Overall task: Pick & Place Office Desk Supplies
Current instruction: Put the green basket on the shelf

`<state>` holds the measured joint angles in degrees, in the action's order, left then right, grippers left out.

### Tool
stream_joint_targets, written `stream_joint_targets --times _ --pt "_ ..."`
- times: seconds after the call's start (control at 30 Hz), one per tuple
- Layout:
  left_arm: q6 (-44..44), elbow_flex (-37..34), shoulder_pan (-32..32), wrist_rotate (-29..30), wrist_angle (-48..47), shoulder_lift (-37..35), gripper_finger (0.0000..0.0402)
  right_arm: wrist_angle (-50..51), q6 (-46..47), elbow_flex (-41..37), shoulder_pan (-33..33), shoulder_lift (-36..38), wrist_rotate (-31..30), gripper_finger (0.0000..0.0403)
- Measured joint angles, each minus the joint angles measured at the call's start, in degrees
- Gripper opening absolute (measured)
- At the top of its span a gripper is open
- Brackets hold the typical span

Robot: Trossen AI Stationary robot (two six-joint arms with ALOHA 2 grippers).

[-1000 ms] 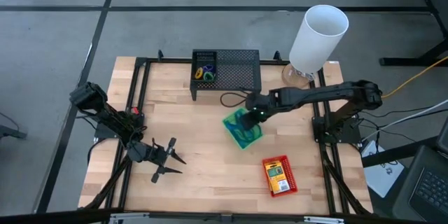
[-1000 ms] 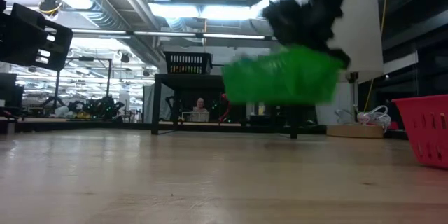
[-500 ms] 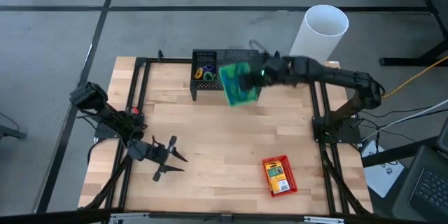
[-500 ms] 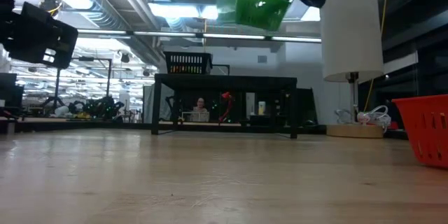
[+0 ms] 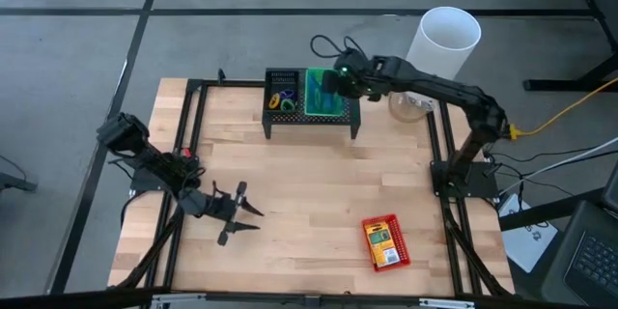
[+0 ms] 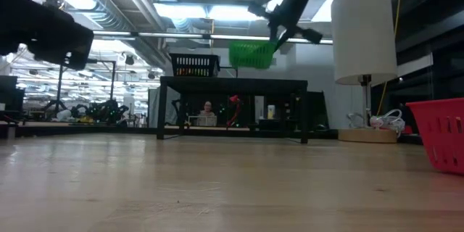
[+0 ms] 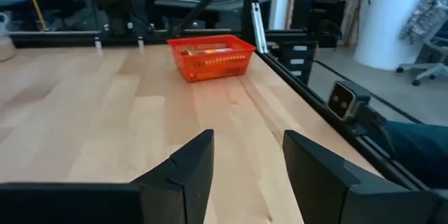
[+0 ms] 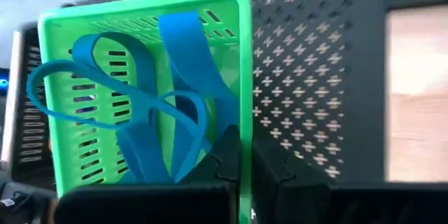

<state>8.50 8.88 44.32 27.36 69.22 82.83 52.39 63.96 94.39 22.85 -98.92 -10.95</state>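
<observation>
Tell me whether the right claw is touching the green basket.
Touching. The right wrist view shows the right claw shut on the green basket, its fingers clamping the rim on either side.

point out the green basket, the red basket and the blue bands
green basket (image 5: 326, 94), high view, its middle
red basket (image 5: 385, 242), high view, the pack inside it
blue bands (image 8: 140, 105), right wrist view, a loop's crossing

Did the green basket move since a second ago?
Yes. The green basket, held by the right gripper, went from the open table up over the black mesh stand, beside the black basket.

Bright overhead ceiling lights, blurred foreground arm.
</observation>
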Motion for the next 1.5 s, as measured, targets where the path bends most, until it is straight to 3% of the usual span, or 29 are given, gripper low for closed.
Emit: stream_joint_targets --times 0.27,1.5 --pt "-4.64 1.67 -1.96 -6.45 -0.34 0.0 0.0168 -0.7 -0.15 0.46 2.88 -3.93 2.83 0.001" --pt "-3.77 1.76 -3.56 -9.1 -0.45 0.0 0.0168 -7.25 -2.07 0.56 4.84 -5.93 5.75 0.001"
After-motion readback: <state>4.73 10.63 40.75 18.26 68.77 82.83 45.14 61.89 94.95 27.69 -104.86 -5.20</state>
